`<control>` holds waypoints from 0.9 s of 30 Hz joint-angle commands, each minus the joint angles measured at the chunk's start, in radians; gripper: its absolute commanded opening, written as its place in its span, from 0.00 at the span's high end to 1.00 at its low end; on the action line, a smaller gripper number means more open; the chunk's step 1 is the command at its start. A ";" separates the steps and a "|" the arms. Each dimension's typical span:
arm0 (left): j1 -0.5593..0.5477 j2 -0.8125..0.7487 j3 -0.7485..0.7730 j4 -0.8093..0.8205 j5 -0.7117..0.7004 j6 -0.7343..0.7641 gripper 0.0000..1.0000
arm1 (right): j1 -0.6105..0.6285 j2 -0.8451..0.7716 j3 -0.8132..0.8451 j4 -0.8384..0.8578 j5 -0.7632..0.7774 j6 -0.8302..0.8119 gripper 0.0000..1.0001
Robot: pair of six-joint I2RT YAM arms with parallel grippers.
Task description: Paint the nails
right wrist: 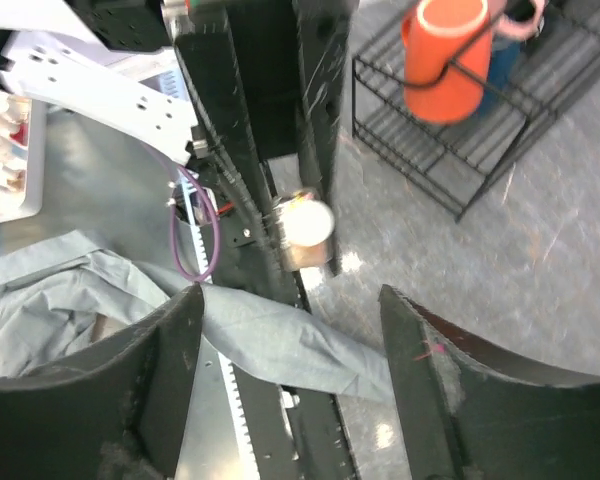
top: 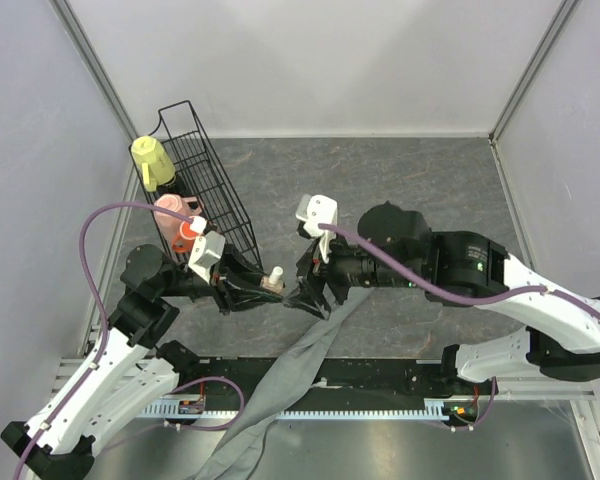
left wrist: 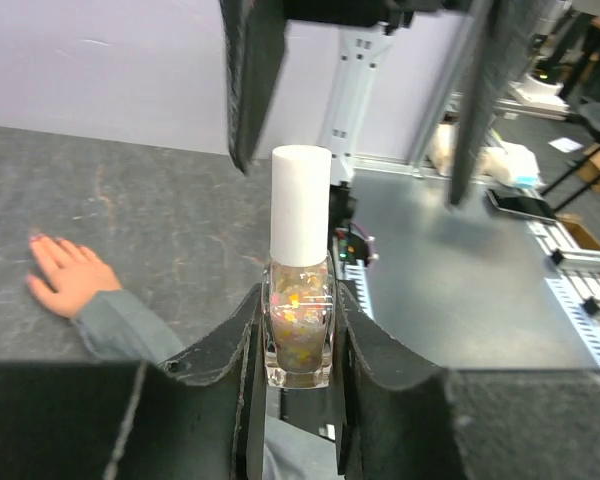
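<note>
A grey mottled table (top: 400,190) is lying under me, with pale walls around it and a black wire rack (top: 208,175) standing at 10 o'clock in the top view. My left gripper (left wrist: 300,300) is clamping a small bottle (left wrist: 300,335) of glittery polish upright by its glass body, with the white cap (left wrist: 301,205) sticking up free. My right gripper (right wrist: 290,295) is hanging just beside the bottle, at 3 o'clock of it in the top view, with its jaws wide apart and not touching the cap. The hand (left wrist: 70,280) is lying palm down on the table at 9 o'clock from the bottle in the left wrist view, its fingers spread. The nails (left wrist: 35,238) are showing pinkish-red at the tips. The grey sleeve (top: 295,385) is trailing toward 6 o'clock, running over the table's near edge between my bases. In the top view my grippers are hiding the hand.
</note>
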 commanded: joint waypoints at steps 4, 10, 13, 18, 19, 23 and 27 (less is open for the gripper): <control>0.001 -0.004 0.058 -0.011 0.091 -0.083 0.98 | -0.133 0.058 0.137 0.015 -0.327 -0.135 0.31; 0.001 -0.006 0.058 -0.012 0.090 -0.086 0.98 | -0.137 0.110 0.166 0.001 -0.337 -0.148 0.31; 0.001 -0.007 0.058 -0.014 0.088 -0.084 0.98 | -0.139 0.125 0.186 -0.002 -0.337 -0.145 0.34; 0.001 -0.006 0.058 -0.015 0.087 -0.086 0.98 | -0.144 0.147 0.204 -0.018 -0.337 -0.137 0.44; 0.000 -0.006 0.058 -0.015 0.087 -0.086 0.98 | -0.144 0.150 0.206 -0.021 -0.340 -0.137 0.46; 0.001 -0.012 0.059 -0.018 0.082 -0.083 0.98 | -0.147 0.156 0.204 -0.032 -0.350 -0.139 0.57; 0.001 -0.009 0.070 -0.034 0.055 -0.063 0.98 | -0.145 0.158 0.189 -0.028 -0.382 -0.134 0.60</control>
